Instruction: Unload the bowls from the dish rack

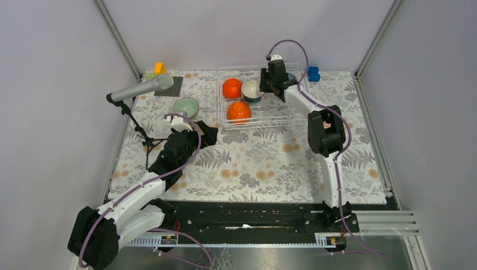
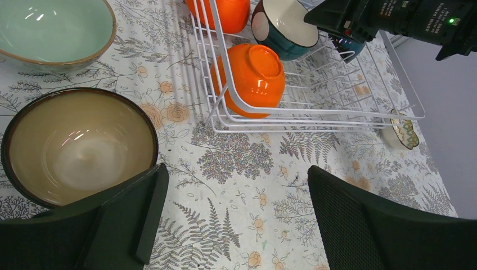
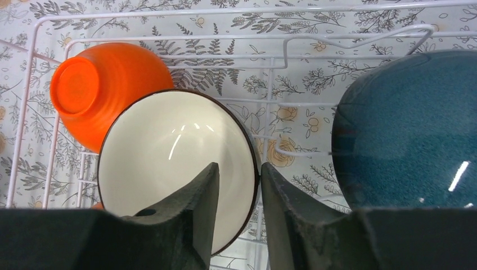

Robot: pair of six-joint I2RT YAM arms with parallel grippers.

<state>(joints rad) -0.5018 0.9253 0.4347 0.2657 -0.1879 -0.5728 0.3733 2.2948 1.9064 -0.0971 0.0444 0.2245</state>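
Note:
The wire dish rack [image 1: 275, 116] stands at the back centre. It holds two orange bowls [image 1: 232, 88] [image 1: 239, 112], a teal bowl with a white inside [image 1: 251, 90], and a second teal bowl [image 3: 405, 129]. My right gripper [image 3: 239, 169] is closing across the white-inside bowl's [image 3: 169, 140] rim, one finger inside and one outside; the bowl still leans in the rack. My left gripper [image 2: 233, 214] is open and empty above the mat. A dark brown bowl with a cream inside [image 2: 79, 146] sits by its left finger. A mint green bowl [image 1: 185, 106] sits on the mat left of the rack.
A microphone on a tripod [image 1: 140, 89] stands at the left. Yellow blocks [image 1: 160, 68] and a dark mat lie at the back left, and a blue toy block [image 1: 313, 73] at the back right. A small patterned dish [image 2: 404, 132] lies right of the rack.

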